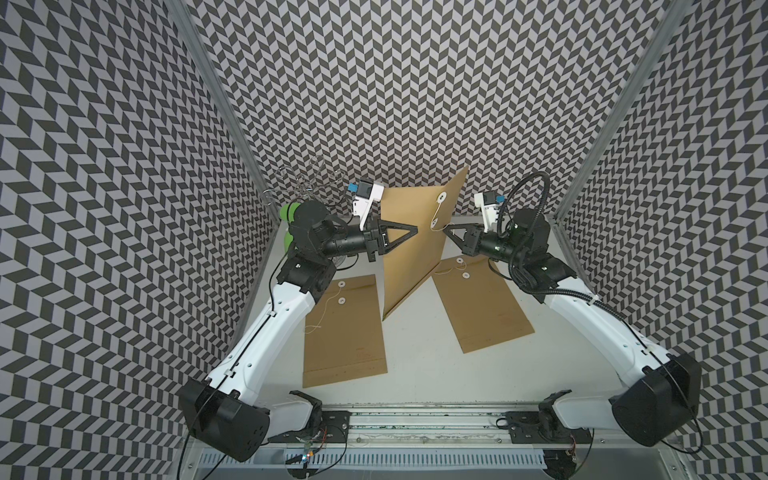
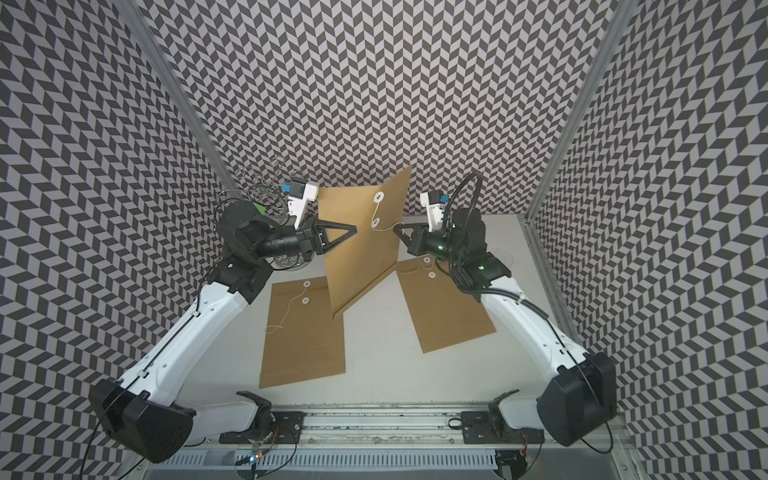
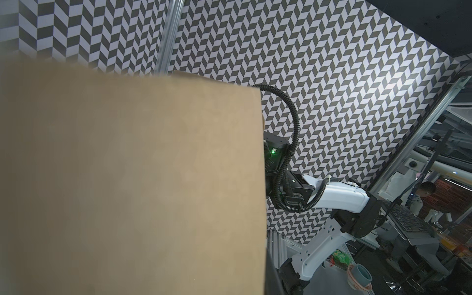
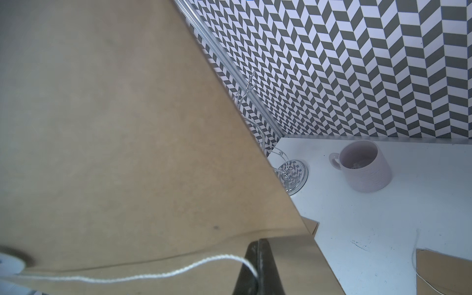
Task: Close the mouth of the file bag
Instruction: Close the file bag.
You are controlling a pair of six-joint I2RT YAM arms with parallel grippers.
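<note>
In both top views a brown file bag (image 1: 409,257) (image 2: 361,266) is held upright above mid-table, its lower corner clear of the table. My left gripper (image 1: 415,230) (image 2: 355,228) is shut on the bag's left edge, one black finger lying across its face. In the left wrist view the bag (image 3: 127,178) fills most of the frame and hides the jaws. Two white discs (image 1: 440,199) (image 1: 433,223) sit near the bag's top. A white string (image 4: 153,274) runs from the lower disc to my right gripper (image 1: 445,228) (image 2: 397,227) (image 4: 258,255), which is shut on it.
Two more file bags lie flat on the table, one on the left (image 1: 343,328) and one on the right (image 1: 482,303). A wire stand (image 1: 299,183) (image 4: 291,173) and a green object (image 1: 286,212) sit at the back left. A pink mug (image 4: 362,166) stands near the back wall.
</note>
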